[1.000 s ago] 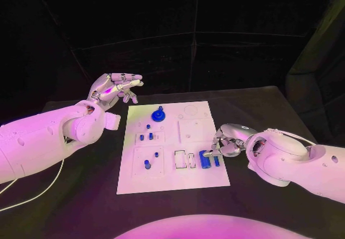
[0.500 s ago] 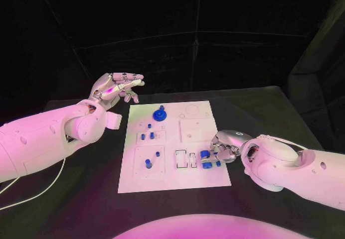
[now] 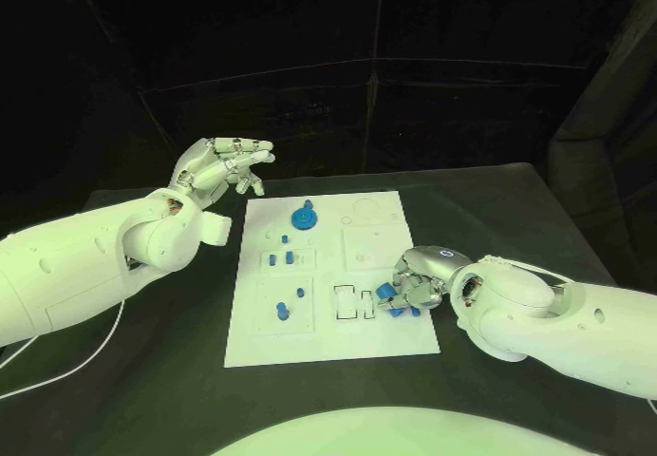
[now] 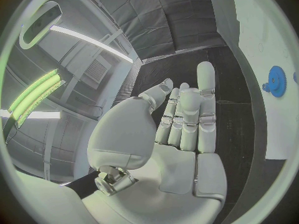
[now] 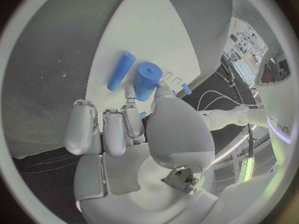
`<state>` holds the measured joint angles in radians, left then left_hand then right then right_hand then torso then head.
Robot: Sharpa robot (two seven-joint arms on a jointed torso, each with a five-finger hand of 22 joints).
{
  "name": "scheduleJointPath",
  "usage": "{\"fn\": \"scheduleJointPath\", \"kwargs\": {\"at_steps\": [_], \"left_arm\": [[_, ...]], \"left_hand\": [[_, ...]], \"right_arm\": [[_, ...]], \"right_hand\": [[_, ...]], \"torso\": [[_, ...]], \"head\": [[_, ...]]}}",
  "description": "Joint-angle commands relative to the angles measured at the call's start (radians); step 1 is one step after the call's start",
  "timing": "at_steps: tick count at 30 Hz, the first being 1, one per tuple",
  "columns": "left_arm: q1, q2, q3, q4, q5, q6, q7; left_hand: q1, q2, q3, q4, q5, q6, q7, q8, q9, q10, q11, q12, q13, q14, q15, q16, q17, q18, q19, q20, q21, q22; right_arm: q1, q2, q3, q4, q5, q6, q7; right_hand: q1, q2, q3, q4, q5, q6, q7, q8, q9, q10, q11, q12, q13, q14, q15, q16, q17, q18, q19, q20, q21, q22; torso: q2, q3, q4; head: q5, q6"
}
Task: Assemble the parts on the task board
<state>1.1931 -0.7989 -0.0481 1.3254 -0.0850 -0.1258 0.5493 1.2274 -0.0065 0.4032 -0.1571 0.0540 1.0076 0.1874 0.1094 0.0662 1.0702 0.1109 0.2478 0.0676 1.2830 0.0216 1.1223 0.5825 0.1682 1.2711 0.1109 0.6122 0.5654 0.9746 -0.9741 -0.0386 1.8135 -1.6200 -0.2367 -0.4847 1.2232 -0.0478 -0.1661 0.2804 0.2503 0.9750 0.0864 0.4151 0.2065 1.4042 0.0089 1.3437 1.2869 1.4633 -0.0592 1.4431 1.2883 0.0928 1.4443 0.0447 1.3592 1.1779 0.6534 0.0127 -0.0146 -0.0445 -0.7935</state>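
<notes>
Task board [image 3: 349,337], a white rectangular plate, lies flat in the middle of the black table [image 3: 520,209], its long axis running away from the robot. On it I count one blue gear-shaped part [image 3: 301,221] at the far end, two short blue pegs [image 3: 281,259] in the next square recess, and two more blue pegs [image 3: 282,311] in the recess nearer the robot.

At the board's right edge the right hand [image 3: 414,283] sits low, its fingers [image 5: 104,129] curled down around blue pieces. The right wrist view shows two there: a thick blue cylinder [image 5: 147,80] at the fingertips and a slim blue rod [image 5: 120,71] lying flat just beside it, their long axes roughly parallel. Whether the cylinder is actually gripped, I cannot tell.

The left hand [image 3: 219,168] hangs above the table beyond the board's far left corner, holding nothing, fingers loosely bent and apart.
</notes>
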Motion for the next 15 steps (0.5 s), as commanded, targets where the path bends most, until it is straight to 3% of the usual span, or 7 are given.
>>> {"fn": "scheduleJointPath", "kwargs": {"at_steps": [1,5,8,15], "left_arm": [[0.001,0.000,0.000,0.000,0.002,0.014,0.002],[0.001,-0.001,0.000,0.001,0.002,0.014,0.003],[0.001,-0.002,0.000,0.002,0.002,0.014,0.003],[0.001,-0.002,0.000,0.002,0.002,0.015,0.002]], "left_hand": [[-0.003,0.009,-0.004,0.004,-0.001,-0.009,0.001,0.004,0.002,-0.007,0.001,0.006,0.000,-0.007,-0.001,-0.003,-0.001,0.014,-0.001,0.005,-0.007,-0.001],[-0.003,0.009,-0.004,0.004,-0.001,-0.009,0.001,0.004,0.002,-0.007,0.001,0.006,0.000,-0.007,-0.001,-0.003,-0.001,0.014,-0.001,0.005,-0.007,-0.001],[-0.003,0.009,-0.004,0.004,-0.001,-0.009,0.001,0.004,0.002,-0.007,0.001,0.006,0.000,-0.007,-0.001,-0.003,-0.001,0.014,-0.001,0.005,-0.007,-0.001],[-0.003,0.009,-0.004,0.004,-0.001,-0.009,0.001,0.004,0.002,-0.007,0.001,0.006,0.000,-0.007,-0.001,-0.003,-0.001,0.014,-0.001,0.005,-0.007,-0.001]], "right_arm": [[-0.014,0.003,-0.009,-0.011,-0.020,0.047,-0.004],[-0.017,0.002,-0.008,-0.012,0.020,0.018,-0.002],[-0.018,-0.007,-0.008,-0.003,0.083,-0.039,0.016],[-0.018,-0.035,-0.008,0.039,0.188,-0.177,0.076]], "right_hand": [[0.028,0.012,-0.003,-0.007,0.035,-0.013,-0.001,0.011,0.005,0.003,-0.002,0.002,0.003,0.058,-0.006,0.006,0.002,-0.019,0.001,-0.002,0.006,0.002],[0.044,0.036,0.000,-0.007,0.086,-0.016,-0.001,0.018,0.011,0.001,-0.003,-0.003,0.002,0.058,-0.006,0.005,0.001,-0.019,0.001,-0.003,0.005,0.002],[0.056,0.053,0.002,-0.007,0.131,-0.020,-0.001,0.022,0.015,0.000,-0.003,-0.007,0.000,0.057,-0.007,0.003,-0.001,-0.018,0.000,-0.003,0.005,0.001],[0.070,0.069,0.002,-0.007,0.174,-0.016,-0.004,0.027,0.020,0.002,-0.005,-0.009,0.003,0.058,-0.008,0.004,0.002,-0.018,0.000,-0.005,0.005,0.001]], "torso": [[0.000,-0.0006,0.0013],[-0.001,-0.0008,0.0001],[-0.001,-0.0003,-0.0002],[-0.002,-0.0007,0.0001]], "head": [[-0.001,0.001],[0.002,0.002],[0.004,0.002],[0.002,0.005]]}}
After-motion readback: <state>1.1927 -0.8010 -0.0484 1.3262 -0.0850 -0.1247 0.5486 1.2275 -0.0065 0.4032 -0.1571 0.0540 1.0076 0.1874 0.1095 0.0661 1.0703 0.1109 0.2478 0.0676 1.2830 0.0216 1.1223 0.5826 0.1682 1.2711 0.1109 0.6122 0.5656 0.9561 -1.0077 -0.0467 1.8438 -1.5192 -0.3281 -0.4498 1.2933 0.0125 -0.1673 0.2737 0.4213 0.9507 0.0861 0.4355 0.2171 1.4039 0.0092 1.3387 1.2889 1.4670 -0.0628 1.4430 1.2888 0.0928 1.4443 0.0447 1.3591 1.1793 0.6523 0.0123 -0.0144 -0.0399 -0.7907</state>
